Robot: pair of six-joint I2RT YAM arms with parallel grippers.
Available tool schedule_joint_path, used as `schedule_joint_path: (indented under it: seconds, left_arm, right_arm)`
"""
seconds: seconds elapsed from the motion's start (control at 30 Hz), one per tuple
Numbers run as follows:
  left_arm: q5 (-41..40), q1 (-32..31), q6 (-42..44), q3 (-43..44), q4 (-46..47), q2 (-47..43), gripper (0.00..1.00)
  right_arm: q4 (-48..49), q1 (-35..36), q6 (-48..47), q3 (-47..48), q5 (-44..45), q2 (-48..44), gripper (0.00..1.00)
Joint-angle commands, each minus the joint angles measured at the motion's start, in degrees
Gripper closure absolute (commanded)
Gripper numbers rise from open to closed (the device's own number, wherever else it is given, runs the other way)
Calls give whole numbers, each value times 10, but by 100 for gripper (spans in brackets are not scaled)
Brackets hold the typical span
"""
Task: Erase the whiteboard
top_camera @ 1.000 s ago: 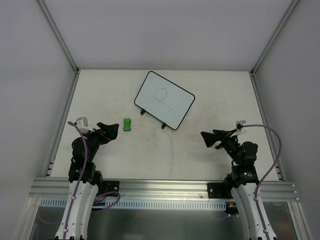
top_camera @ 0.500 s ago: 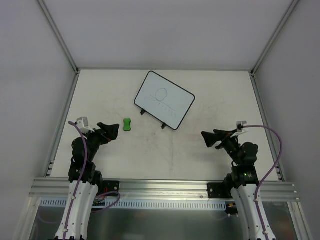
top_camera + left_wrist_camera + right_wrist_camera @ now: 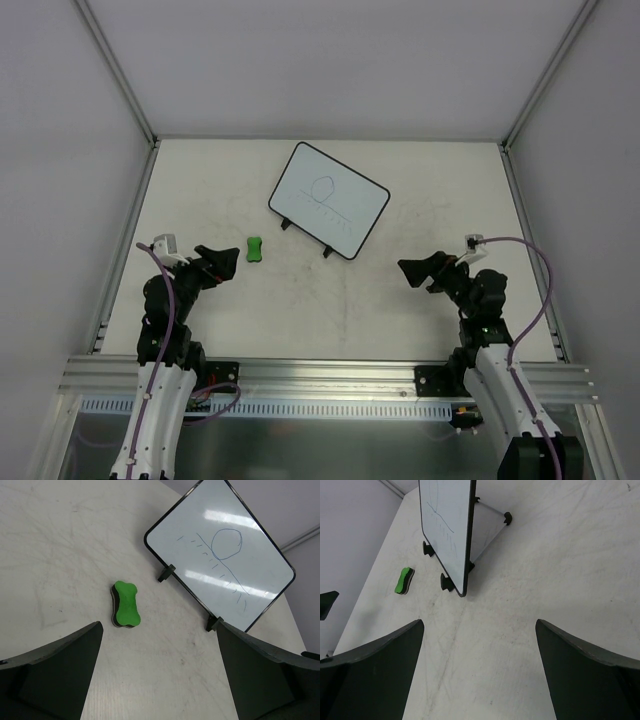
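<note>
Top view: right gripper point(image 3: 410, 270) has shifted slightly left and toward the far side versus a second ago; left gripper point(image 3: 228, 260) unchanged. Whiteboard point(image 3: 328, 200) sits skewed at the far centre of the table point(image 3: 300, 320), same spot, drawing unerased. Green eraser point(image 3: 256, 249) lies near its near-left corner, apart from it, unmoved. Bare tabletop between arms and board. Left wrist view: jaws spread, empty; eraser ahead, board beyond it to the right. Right wrist view: jaws spread, empty; board propped on black feet ahead-left, open surface on the right.
</note>
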Motion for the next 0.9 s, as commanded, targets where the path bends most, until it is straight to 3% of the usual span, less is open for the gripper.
schedule_joint_path:
  seconds: [0.0,0.3,0.6,0.87]
  left_arm:
    - [13,-1,8,23,13,-9,1]
    - [-7,-1,13,34,5,30,1]
    - [-4,-1,14,43,5,56,1]
    - [-11,-1,20,36,4,40,1]
  right_arm:
    - [136,3,33,33,-27,42,1]
    - [154,3,14,119,-36,143,1]
    - [362,4,78,164,-62,331,1]
    - [481,3,111,222,-83,484,6]
